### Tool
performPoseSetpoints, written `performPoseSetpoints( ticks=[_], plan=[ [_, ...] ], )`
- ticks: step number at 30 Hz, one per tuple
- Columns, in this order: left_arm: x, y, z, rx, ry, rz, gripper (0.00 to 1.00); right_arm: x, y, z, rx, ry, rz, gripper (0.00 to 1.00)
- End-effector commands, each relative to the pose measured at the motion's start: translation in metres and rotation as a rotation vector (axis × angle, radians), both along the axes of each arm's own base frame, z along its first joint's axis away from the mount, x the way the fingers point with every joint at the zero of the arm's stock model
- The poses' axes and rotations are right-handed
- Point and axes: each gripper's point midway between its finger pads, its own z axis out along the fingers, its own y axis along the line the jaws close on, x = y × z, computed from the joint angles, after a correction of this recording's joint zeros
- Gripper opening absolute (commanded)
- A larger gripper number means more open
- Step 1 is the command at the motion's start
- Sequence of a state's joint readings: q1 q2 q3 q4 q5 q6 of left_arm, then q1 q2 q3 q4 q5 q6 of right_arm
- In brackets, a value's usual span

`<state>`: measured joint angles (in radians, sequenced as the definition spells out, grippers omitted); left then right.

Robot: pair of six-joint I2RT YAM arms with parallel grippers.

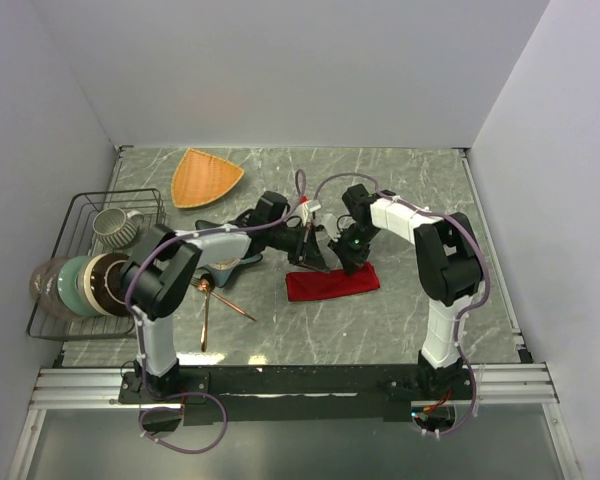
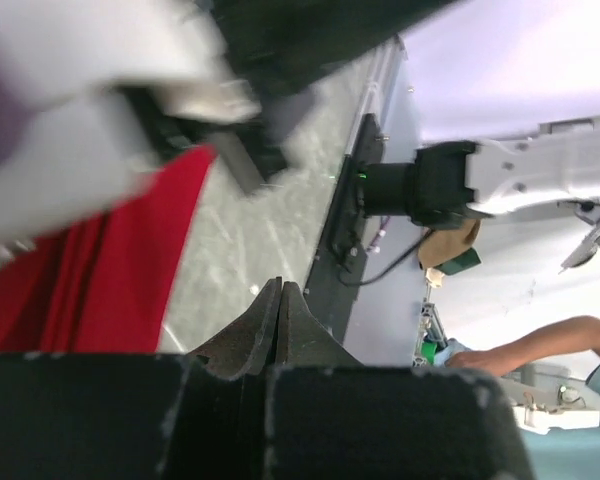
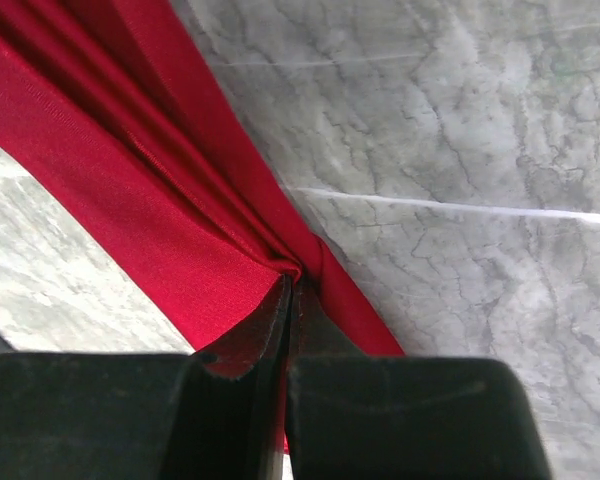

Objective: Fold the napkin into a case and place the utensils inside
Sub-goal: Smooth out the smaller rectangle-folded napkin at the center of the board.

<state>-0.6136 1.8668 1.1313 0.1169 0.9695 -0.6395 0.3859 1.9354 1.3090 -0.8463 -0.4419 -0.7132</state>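
Observation:
The red napkin point(image 1: 332, 283) lies folded into a narrow strip on the table's middle. It also shows in the right wrist view point(image 3: 130, 200) and in the left wrist view point(image 2: 100, 280). My right gripper point(image 1: 348, 264) point(image 3: 296, 282) is shut, pinching a bunched edge of the napkin at its far side. My left gripper point(image 1: 310, 257) point(image 2: 280, 288) is shut with nothing between its jaws, just off the napkin's far left edge. The copper utensils point(image 1: 205, 312) lie on the table to the left, one point(image 1: 237, 308) at a slant, apart from the napkin.
A blue star-shaped dish point(image 1: 228, 265) sits under the left arm. An orange triangular plate point(image 1: 205, 177) lies at the back. A wire rack point(image 1: 80, 215) at the left holds a mug point(image 1: 115, 226) and bowls point(image 1: 75, 285).

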Motion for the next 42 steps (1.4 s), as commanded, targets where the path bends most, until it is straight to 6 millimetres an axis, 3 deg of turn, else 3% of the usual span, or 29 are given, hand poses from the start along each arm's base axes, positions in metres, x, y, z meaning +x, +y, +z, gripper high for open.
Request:
performPoseSetpoints(
  ticks=[1,7,10,15,20,23,29,32,42],
  plan=[
    [0.014,-0.012,-0.021,0.005,0.016,0.043,0.01,0.003,0.001,-0.002,0.002,0.053,-0.044,0.0],
    [0.018,-0.005,-0.074,0.1,0.115,0.073,0.01,0.003,0.0,-0.003,0.005,0.074,-0.071,0.0],
    [0.024,-0.001,-0.081,0.101,0.126,0.094,0.01,0.004,0.0,-0.002,0.008,0.076,-0.086,0.0],
    [0.026,-0.004,-0.037,-0.022,0.014,0.069,0.01,0.004,-0.001,-0.004,0.004,0.076,-0.098,0.0],
    [0.036,0.0,0.022,-0.101,-0.275,0.095,0.09,0.007,-0.003,-0.004,-0.003,0.056,-0.104,0.0],
    [0.029,0.005,0.042,-0.126,-0.372,0.077,0.11,0.006,-0.005,-0.005,-0.012,0.052,-0.105,0.0],
    [0.009,0.009,0.023,-0.151,-0.24,0.093,0.01,0.002,-0.003,-0.009,-0.012,0.101,-0.117,0.0],
    [0.004,0.01,0.012,-0.165,-0.13,0.131,0.01,0.002,-0.002,-0.01,-0.018,0.13,-0.118,0.0],
    [0.03,-0.005,-0.026,-0.13,0.016,0.239,0.01,0.008,-0.003,-0.012,-0.021,0.153,-0.142,0.0]
  ],
)
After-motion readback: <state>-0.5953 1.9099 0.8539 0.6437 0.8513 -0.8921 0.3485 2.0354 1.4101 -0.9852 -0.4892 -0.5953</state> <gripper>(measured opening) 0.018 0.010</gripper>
